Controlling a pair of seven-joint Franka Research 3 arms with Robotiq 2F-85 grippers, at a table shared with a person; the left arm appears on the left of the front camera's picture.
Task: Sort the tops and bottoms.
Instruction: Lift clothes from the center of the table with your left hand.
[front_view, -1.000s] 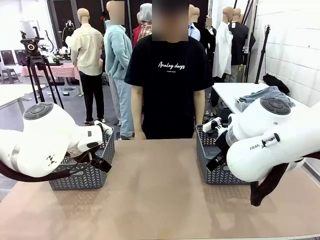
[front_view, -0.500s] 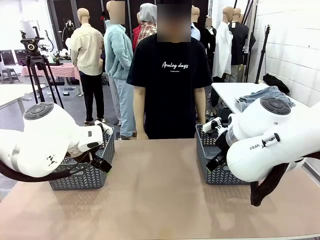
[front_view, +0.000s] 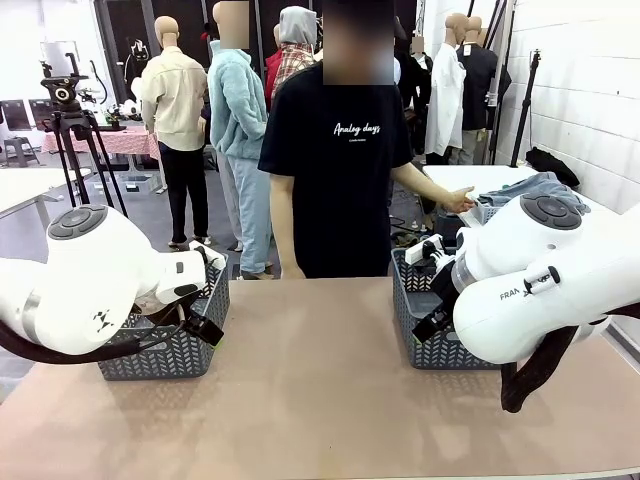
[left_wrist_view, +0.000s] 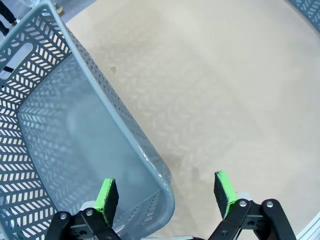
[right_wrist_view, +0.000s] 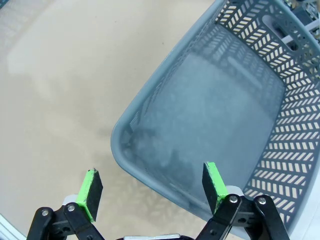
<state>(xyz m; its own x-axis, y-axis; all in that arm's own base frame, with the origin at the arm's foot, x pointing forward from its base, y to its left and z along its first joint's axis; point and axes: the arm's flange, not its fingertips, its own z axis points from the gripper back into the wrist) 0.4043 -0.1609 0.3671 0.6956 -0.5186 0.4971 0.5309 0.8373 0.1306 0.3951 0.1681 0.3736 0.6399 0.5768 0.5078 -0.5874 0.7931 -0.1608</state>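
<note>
The right gripper (right_wrist_view: 152, 184) stands with its jaws spread wide, green pads (right_wrist_view: 91, 187) at 7 and 5 o'clock. A grey basket (right_wrist_view: 295, 150) stretches from centre toward 1 o'clock, its rounded corner between the pads, seemingly below them. Tan table (right_wrist_view: 60, 90) fills 9 to 11 o'clock.

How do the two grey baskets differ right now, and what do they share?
The left basket stands on the robot's left, the open left gripper over its corner; the right basket stands on the robot's right, under the open right gripper. The person's hand reaches out beyond the right basket, not the left basket. Both are grey, perforated, and look empty.
</note>
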